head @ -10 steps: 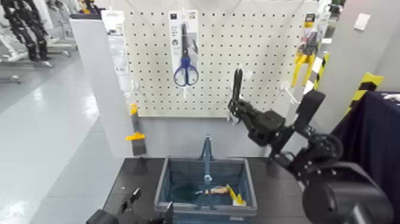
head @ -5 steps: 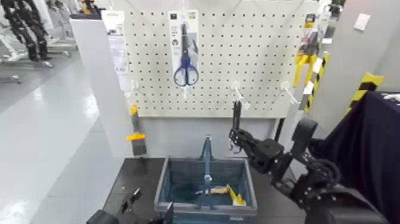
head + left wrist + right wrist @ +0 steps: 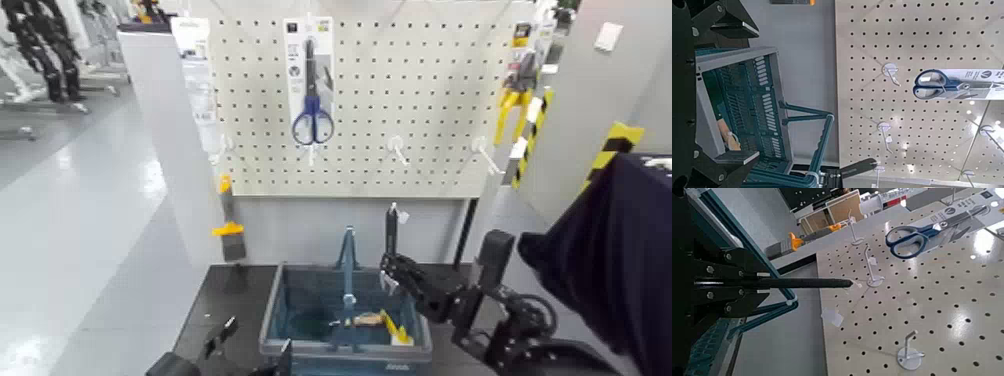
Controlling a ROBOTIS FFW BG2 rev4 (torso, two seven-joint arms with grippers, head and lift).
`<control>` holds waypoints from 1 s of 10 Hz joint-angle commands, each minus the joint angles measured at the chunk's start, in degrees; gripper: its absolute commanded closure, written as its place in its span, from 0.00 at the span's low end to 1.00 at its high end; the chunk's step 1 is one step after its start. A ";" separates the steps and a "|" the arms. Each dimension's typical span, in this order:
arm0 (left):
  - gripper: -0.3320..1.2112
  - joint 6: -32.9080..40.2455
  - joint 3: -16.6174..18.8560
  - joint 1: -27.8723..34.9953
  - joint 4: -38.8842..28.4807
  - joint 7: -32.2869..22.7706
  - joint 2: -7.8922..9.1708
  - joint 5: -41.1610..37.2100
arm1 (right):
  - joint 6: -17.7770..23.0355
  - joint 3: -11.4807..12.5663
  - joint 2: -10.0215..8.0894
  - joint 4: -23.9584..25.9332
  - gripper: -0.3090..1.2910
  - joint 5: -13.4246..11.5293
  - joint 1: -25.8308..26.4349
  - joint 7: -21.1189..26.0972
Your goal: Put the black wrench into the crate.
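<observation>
The black wrench [image 3: 391,232] stands upright in my right gripper [image 3: 392,272], which is shut on its lower end, just above the back right corner of the crate [image 3: 300,268]. The right wrist view shows the wrench's black handle [image 3: 805,283] sticking out from between the shut fingers. The blue-grey crate has a tall hoop handle [image 3: 347,262] and holds yellow items [image 3: 388,326]. My left gripper [image 3: 220,338] is parked low at the front left, open and empty. The left wrist view shows the crate [image 3: 750,102] and the wrench [image 3: 856,168].
A white pegboard [image 3: 430,90] stands behind the crate, with blue-handled scissors [image 3: 312,105], bare hooks [image 3: 398,150] and a yellow tool [image 3: 510,100]. A white side panel [image 3: 175,140] stands at the left. A dark cloth [image 3: 620,250] hangs at the right.
My right arm has come down and back from the pegboard hook with the wrench in it, to just above the crate's back right corner. The left arm has not moved.
</observation>
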State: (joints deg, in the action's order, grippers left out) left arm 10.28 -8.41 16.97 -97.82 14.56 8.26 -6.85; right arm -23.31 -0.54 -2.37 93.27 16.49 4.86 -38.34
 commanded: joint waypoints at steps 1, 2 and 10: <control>0.35 0.00 -0.03 -0.10 0.09 0.03 0.01 0.08 | -0.86 0.19 0.09 -2.75 0.88 0.38 0.06 -0.33; 0.35 0.00 -0.03 -0.10 0.09 0.03 0.01 -0.01 | -1.13 0.28 0.17 -3.80 0.88 0.30 0.15 -0.25; 0.35 0.00 0.06 -0.10 0.18 0.12 0.01 -0.01 | -2.71 0.01 0.26 -7.67 0.88 -0.67 0.59 -0.33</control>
State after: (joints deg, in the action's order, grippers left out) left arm 10.28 -8.43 16.86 -97.64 14.66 8.26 -6.85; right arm -26.01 -0.53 -2.15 85.71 15.82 5.48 -38.67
